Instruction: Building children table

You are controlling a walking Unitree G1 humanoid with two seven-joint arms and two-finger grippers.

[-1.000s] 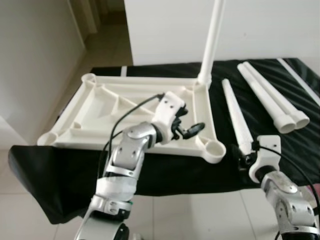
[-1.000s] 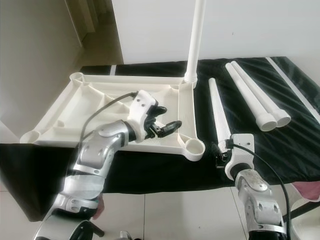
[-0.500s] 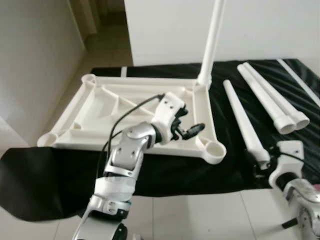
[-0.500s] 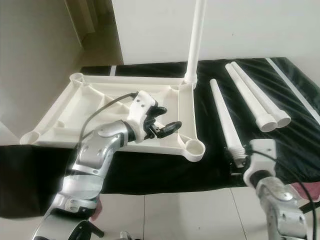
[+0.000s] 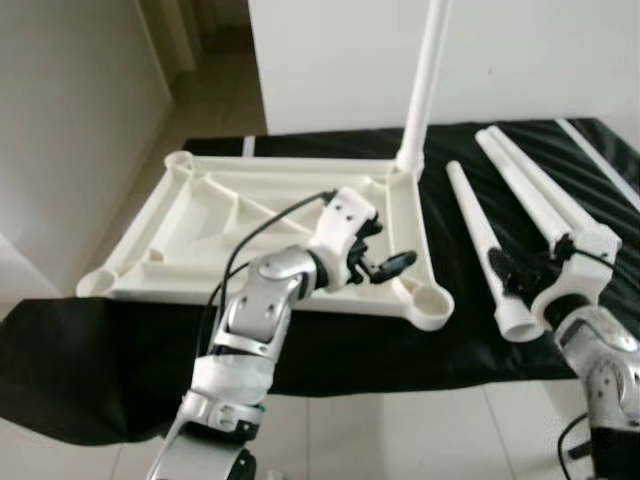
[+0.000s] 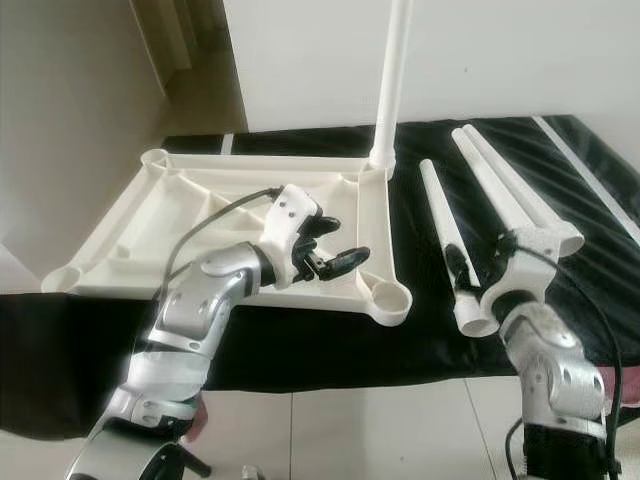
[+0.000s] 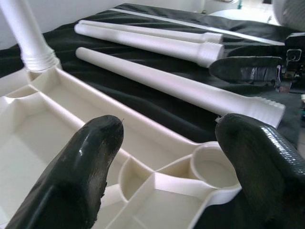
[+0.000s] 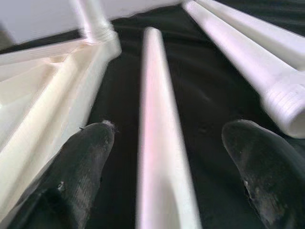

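Right hand [image 8: 164, 171] wide open astride loose leg [image 8: 159, 143]; left hand [image 7: 167, 162] open above tabletop [image 7: 43, 124].

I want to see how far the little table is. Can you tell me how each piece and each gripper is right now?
tabletop: upside down on the black cloth.
screwed-in leg: standing upright in the far right corner socket.
near right corner socket: empty.
loose leg: lying flat, between the right gripper's fingers, not clamped.
two spare legs: lying side by side.
left gripper: open, over the tabletop's right edge.
right gripper: open.
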